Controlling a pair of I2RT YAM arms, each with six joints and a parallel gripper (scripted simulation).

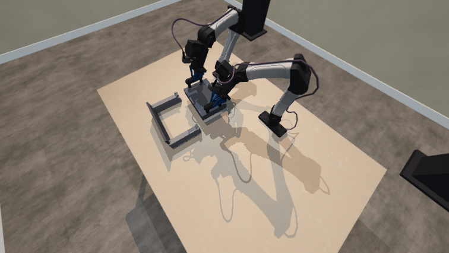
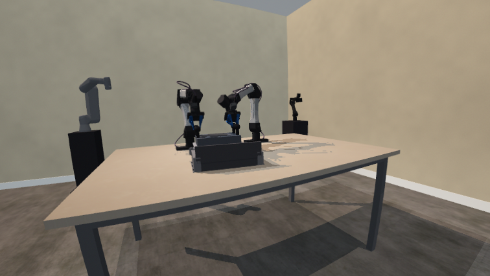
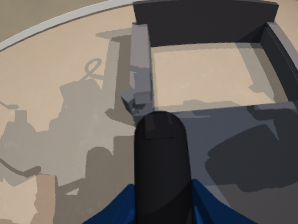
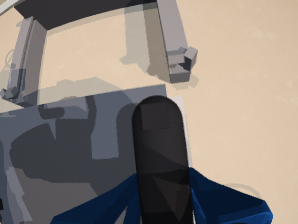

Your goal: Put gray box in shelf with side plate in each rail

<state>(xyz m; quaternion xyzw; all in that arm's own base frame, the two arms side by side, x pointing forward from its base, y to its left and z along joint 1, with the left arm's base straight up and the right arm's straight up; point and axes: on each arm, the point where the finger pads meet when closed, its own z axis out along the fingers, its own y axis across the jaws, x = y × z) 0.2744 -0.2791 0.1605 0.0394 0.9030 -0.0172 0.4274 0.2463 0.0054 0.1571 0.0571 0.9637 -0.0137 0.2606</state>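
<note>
Clamped on the box at its near end in the top view, with the left gripper; clamped on its far end with the right gripper. Held outside the shelf, just right of the open rail ends and well apart from the back panel. Seen beyond the shelf in the exterior view, top showing above it. Cannot tell whether exactly level. Standing on the table: both arms and the shelf.
</note>
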